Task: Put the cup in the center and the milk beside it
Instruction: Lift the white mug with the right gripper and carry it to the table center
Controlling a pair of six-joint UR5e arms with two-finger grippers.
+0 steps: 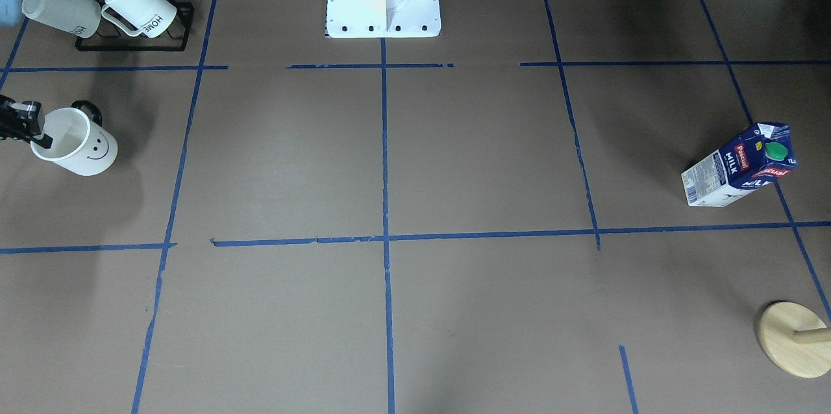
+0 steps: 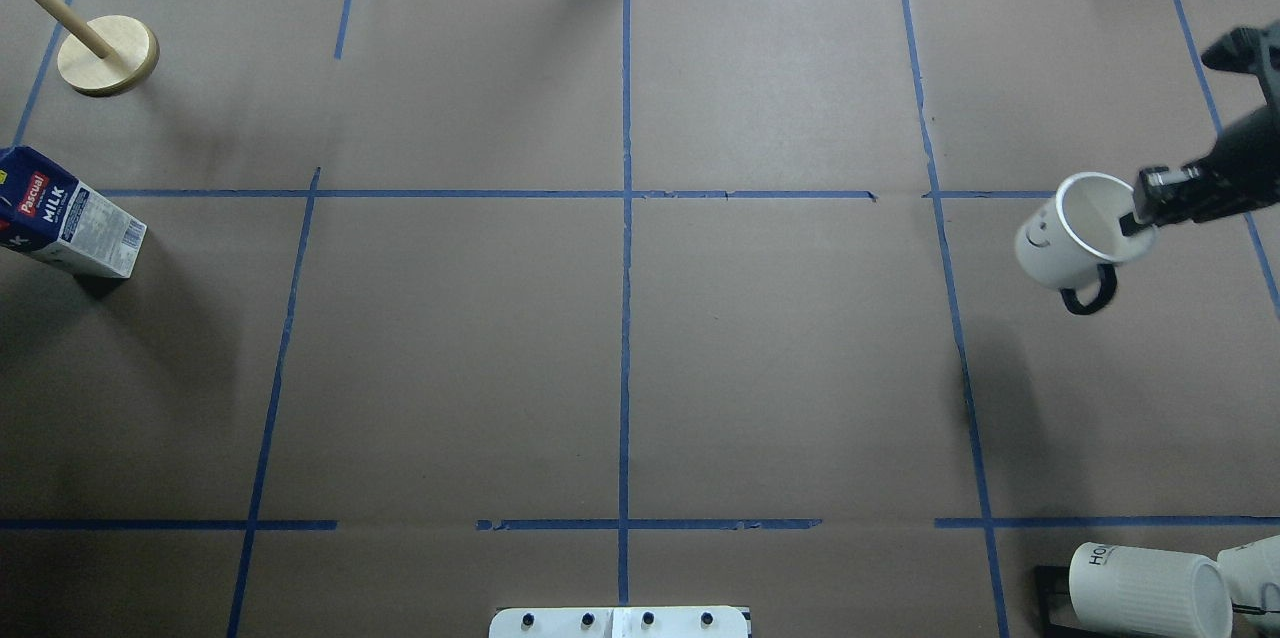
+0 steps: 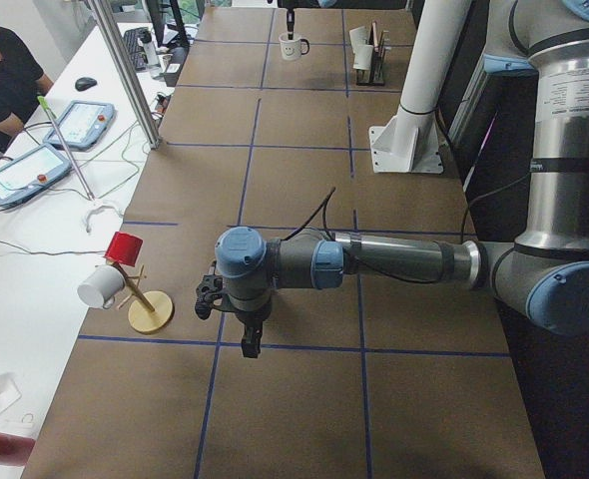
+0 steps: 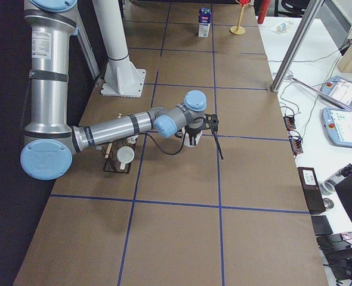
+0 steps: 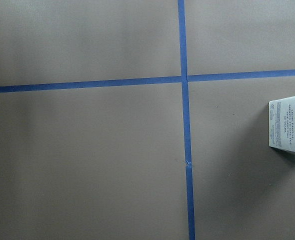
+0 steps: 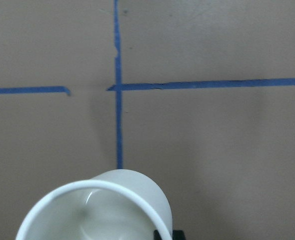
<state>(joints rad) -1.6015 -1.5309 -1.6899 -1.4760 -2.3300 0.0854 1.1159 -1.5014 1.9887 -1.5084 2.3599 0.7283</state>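
The white smiley cup (image 2: 1062, 243) is at the table's right side, far from the center (image 2: 660, 238). My right gripper (image 2: 1135, 218) is shut on its rim, one finger inside the cup. The cup hangs well above the paper. The front view shows the cup (image 1: 81, 145) and the gripper (image 1: 40, 137) at its left edge; the right wrist view shows the cup's rim (image 6: 97, 210). The milk (image 2: 65, 218) stands upright at the far left, also in the front view (image 1: 740, 167). My left gripper (image 3: 250, 344) hangs near it; I cannot tell whether it is open or shut.
A black rack (image 1: 133, 44) with two ribbed HOME mugs (image 1: 139, 5) stands near the cup. A wooden peg stand (image 2: 105, 53) is beyond the milk. The robot's white base (image 1: 383, 5) is at the table's near middle edge.
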